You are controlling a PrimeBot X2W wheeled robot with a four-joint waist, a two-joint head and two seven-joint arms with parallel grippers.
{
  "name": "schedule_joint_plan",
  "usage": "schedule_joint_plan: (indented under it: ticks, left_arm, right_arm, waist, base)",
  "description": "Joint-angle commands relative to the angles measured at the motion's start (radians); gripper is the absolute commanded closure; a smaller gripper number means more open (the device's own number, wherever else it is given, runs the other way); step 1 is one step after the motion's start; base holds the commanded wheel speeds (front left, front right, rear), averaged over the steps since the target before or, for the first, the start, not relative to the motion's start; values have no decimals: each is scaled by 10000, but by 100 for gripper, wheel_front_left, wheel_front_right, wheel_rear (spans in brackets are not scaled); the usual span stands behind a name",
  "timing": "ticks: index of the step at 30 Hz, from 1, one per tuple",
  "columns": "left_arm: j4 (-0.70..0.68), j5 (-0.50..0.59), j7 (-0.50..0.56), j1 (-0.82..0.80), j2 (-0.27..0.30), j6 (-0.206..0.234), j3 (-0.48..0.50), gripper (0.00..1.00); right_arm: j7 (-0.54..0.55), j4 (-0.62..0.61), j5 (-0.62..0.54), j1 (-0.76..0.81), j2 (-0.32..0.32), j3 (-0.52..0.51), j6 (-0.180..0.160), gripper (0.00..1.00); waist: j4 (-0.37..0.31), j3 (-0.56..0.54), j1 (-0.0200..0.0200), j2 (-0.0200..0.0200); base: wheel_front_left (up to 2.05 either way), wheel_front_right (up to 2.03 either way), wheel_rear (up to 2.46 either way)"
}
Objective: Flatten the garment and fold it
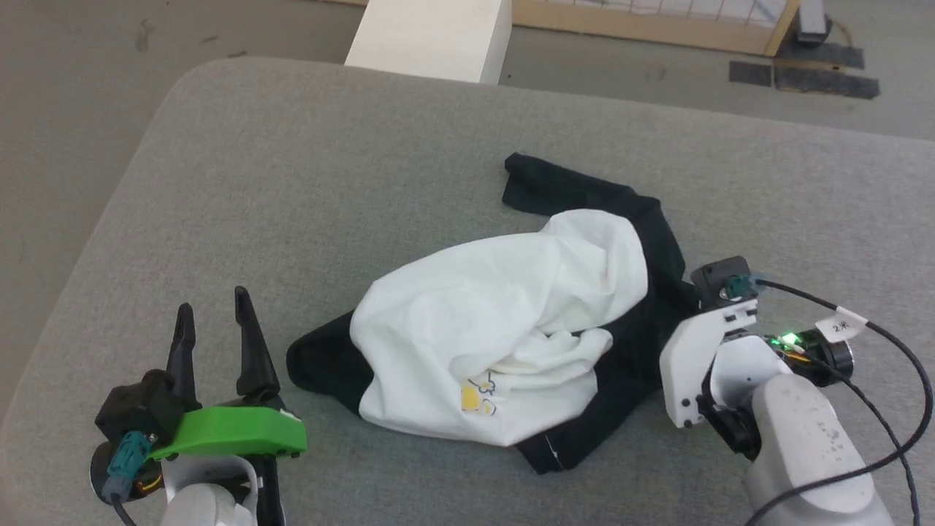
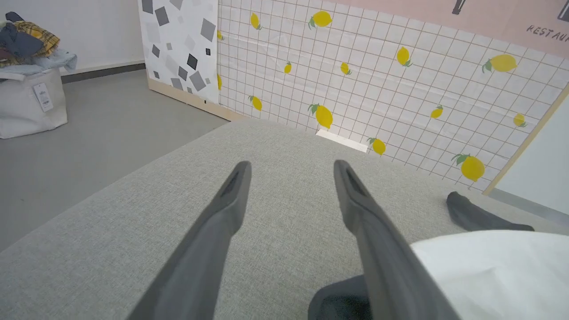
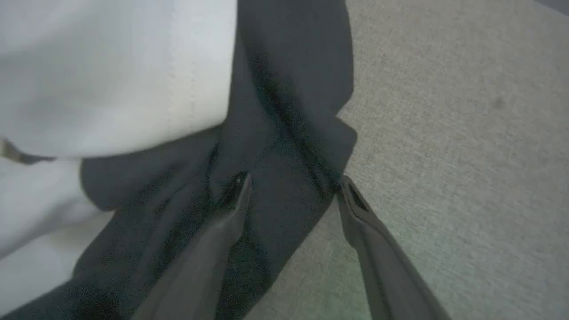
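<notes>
The crumpled T-shirt (image 1: 504, 321) lies bunched mid-table (image 1: 292, 183), the left gripper (image 1: 212, 321) wide and empty at its 9 o'clock, the right gripper (image 3: 293, 186) wide astride its black edge at 3 o'clock, where closing could pinch stacked layers and drag the heap.

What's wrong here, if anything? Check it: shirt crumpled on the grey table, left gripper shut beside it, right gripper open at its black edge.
The left gripper is not shut: the left wrist view shows it open over bare table. The rest stands: the shirt lies crumpled, and the right gripper is open at its black edge.
</notes>
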Motion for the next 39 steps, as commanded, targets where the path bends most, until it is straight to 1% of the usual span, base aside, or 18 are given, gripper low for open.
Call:
schedule_joint_plan:
  ticks: [1, 2, 5, 9, 12, 14, 19, 22, 23, 25, 27, 29, 30, 31, 32, 36, 39]
  left_arm:
    - [39, 152, -42, -178, -58, -90, 78, 0]
    - [73, 136, -42, -172, -65, -116, 107, 0]
    - [170, 2, -42, -131, -71, -82, 68, 0]
    - [288, 34, -42, -12, -73, -90, 44, 0]
    - [346, 102, -43, 117, -74, -122, 62, 0]
    - [380, 146, -43, 213, -74, -141, 105, 0]
    - [443, 219, -43, 390, -75, -248, 167, 0]
    - [495, 226, -43, 438, -75, -317, 169, 0]
    - [514, 233, -43, 445, -75, -338, 157, 0]
    - [595, 247, -43, 462, -75, -399, 83, 0]
    - [670, 257, -43, 458, -75, -441, 25, 0]
    - [783, 261, -43, 450, -75, -504, -43, 0]
    - [837, 275, -43, 436, -75, -533, -81, 0]
    - [896, 260, -43, 417, -75, -572, -131, 0]
    - [957, 257, -43, 401, -75, -608, -247, 0]
    - [1443, 240, -31, 265, -75, -799, -941, 0]
    - [2010, 214, 578, -124, -75, -969, -1679, 0]
  right_arm:
    - [180, 221, 44, -208, -8, 43, -15, 24]
    - [308, 365, 97, -277, -8, 72, -15, 100]
    - [299, 491, 178, -403, -8, -150, -15, 100]
    - [-855, 15, 217, -445, -8, -1077, -15, 100]
    - [-1889, -834, 161, -162, -8, -1976, -15, 100]
    - [-2355, -1516, 22, 164, -8, -2662, -15, 100]
    - [-2754, -3215, -337, 1287, -8, -4788, -15, 100]
    - [-2558, -3576, -285, 1916, -8, -6079, -15, 100]
    - [-2433, -3561, -269, 2095, -8, -6454, -15, 100]
    - [-1849, -3240, -201, 2554, -8, -7232, -15, 100]
    - [-1141, -2783, -106, 2944, -8, -7580, -15, 100]
    - [-541, -2442, 55, 3262, -8, -7523, -15, 100]
    - [-507, -2381, 150, 3341, -8, -7445, -15, 64]
    - [-603, -2368, 229, 3387, -8, -7338, -15, 16]
    - [-826, -2355, 339, 3428, -8, -7177, -15, 0]
    - [-2332, -2544, 710, 3485, -8, -6273, -15, 0]
    - [-3298, -2667, 803, 3563, -8, -5402, -15, 0]
  waist:
    - [101, 168, 0, 0]
    - [56, 139, 0, 0]
    - [-108, -26, 0, 0]
    - [-404, -402, 0, 0]
    - [-652, -730, 0, 0]
    - [-843, -904, 0, 0]
    - [-1344, -1174, 0, 0]
    - [-1594, -1259, 0, 0]
    - [-1658, -1275, 0, 0]
    - [-1808, -1317, 0, 0]
    - [-1936, -1326, 0, 0]
    - [-2075, -1316, 0, 0]
    - [-2131, -1299, 0, 0]
    - [-2197, -1280, 0, 0]
    - [-2263, -1270, 0, 0]
    - [-2513, -1242, 0, 0]
    - [-2637, -1178, 0, 0]
  base:
    - [0, 0, 0]
    - [0, 0, 0]
    - [0, 0, 0]
    - [0, 0, 0]
    - [0, 0, 0]
    - [0, 0, 0]
    - [0, 0, 0]
    - [0, 0, 0]
    - [0, 0, 0]
    - [0, 0, 0]
    - [0, 0, 0]
    - [0, 0, 0]
    - [0, 0, 0]
    - [0, 0, 0]
    - [0, 0, 0]
    - [0, 0, 0]
    - [0, 0, 0]
